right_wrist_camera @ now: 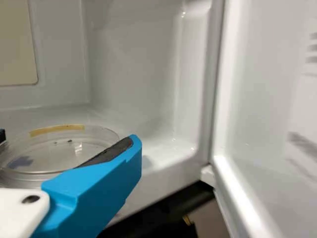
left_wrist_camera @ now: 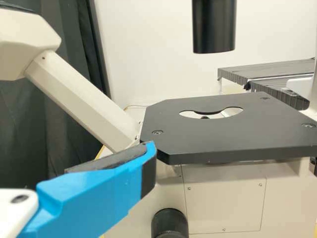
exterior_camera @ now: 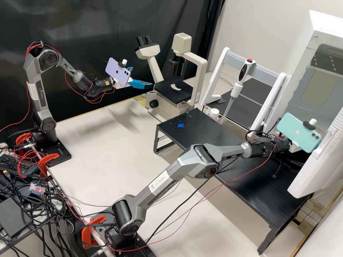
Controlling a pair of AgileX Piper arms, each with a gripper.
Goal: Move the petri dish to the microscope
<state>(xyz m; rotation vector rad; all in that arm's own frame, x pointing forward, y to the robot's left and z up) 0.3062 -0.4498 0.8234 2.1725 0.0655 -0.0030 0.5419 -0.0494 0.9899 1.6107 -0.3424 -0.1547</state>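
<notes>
Inside the white-walled cabinet (right_wrist_camera: 133, 64), you have the round, clear petri dish (right_wrist_camera: 54, 148), a yellowish strip on its rim, right at your white-and-blue right gripper (exterior_camera: 295, 147); you cannot tell whether it has hold of the dish. Near the cream microscope (exterior_camera: 200, 73) with its flat black stage (exterior_camera: 165, 95), your white-and-blue left gripper (exterior_camera: 142, 76) stands with its two fingers spread apart, holding nothing.
</notes>
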